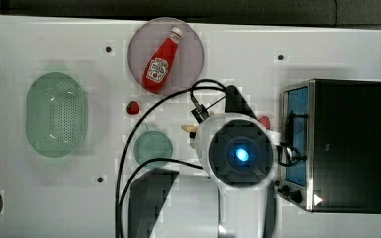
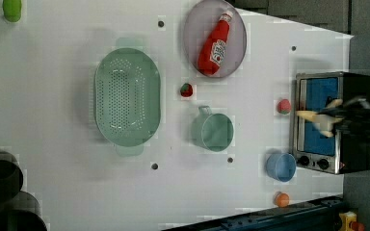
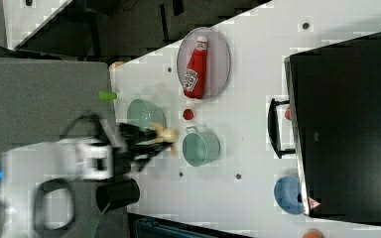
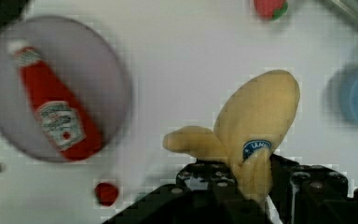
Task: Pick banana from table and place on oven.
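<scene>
Holding the banana (image 4: 256, 126) aloft, clear of the table (image 1: 54, 193).
Gripper (image 4: 242, 179) fingers pinch the fruit's lower end; in the left view it hangs before the toaster oven (image 2: 354, 159) door, strawberry (image 2: 284, 106) nearby.

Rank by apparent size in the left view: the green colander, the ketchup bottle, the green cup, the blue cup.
Largest to smallest as they look in the left view:
1. green colander
2. ketchup bottle and green cup, too close to separate
3. blue cup
</scene>
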